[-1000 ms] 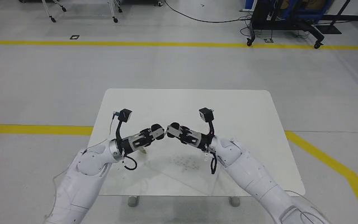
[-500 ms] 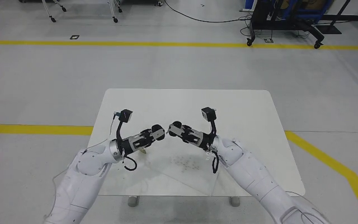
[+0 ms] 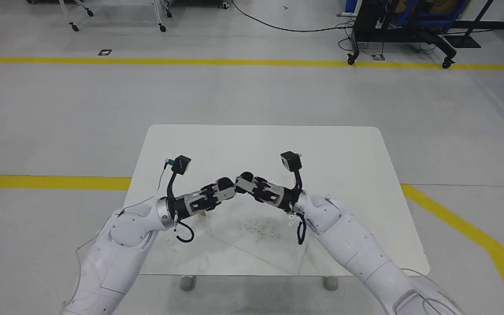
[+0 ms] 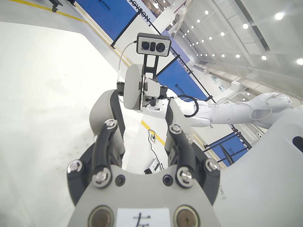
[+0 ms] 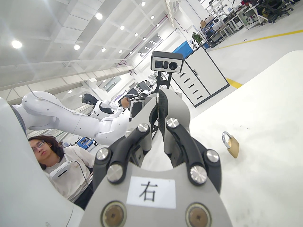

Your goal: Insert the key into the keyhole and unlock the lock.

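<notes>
Mid-frame from above, our left tool point(image 4: 142, 105) gapes empty and our right tool point(image 5: 159, 101) is pinched closed, so the unheld padlock point(image 5: 230, 146) may skid on the desk point(image 5: 260, 109).

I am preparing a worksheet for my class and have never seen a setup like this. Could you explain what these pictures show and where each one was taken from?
This is a robot with two arms, each ending in a gripper, a clamp with two fingers. The top picture looks down from a camera above the arms onto a white table, where the two arm tips are close together. The other two pictures come from cameras on the wrists, each looking along its own fingers. The left gripper is open. The right gripper is shut; whether it pinches the key I cannot tell. A brass padlock lies on the table, apart from both grippers.
</notes>
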`<state>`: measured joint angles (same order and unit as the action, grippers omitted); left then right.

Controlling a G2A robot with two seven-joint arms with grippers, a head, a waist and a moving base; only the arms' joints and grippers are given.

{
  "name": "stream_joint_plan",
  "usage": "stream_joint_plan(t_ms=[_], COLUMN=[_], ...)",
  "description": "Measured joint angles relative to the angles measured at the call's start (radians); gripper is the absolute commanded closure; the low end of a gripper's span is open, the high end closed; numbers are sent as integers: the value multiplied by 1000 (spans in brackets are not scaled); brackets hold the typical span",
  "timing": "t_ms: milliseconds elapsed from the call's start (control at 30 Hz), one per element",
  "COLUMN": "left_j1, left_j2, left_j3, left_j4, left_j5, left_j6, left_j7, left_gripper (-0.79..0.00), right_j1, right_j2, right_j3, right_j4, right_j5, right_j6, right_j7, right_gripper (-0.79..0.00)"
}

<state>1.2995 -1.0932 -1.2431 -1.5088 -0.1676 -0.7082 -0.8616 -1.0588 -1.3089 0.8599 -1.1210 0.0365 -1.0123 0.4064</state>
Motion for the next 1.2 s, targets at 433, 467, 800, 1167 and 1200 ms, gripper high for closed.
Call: stream_joint_plan(t_ms=[433,467,800,1167,1200], left_j1=[-2,-2,1,-3,-4], left_j2=[4,4,6,7,8], left_j3=[5,2,-10,-6,-6], left_j4=[2,3,7,9,9], left_j5=[18,15,5,2,1], left_j6=[6,7,17,19,18], left_j7=[36,46,106,110,112], left_gripper=[0,0,0,0,0], right_j1=[-3,-3,-9,-5,-5], right_j2=[-2,-1,2,2,2], right_j3=[6,8,17,16,16], right_j4=[-1,-2,-11,-19,-19], right_j5=[-9,-10,-15,-7,-4], right_j6=[0,0,8,23,23], right_j7=[2,2,16,34,34], right_gripper=[0,0,0,-785,-785])
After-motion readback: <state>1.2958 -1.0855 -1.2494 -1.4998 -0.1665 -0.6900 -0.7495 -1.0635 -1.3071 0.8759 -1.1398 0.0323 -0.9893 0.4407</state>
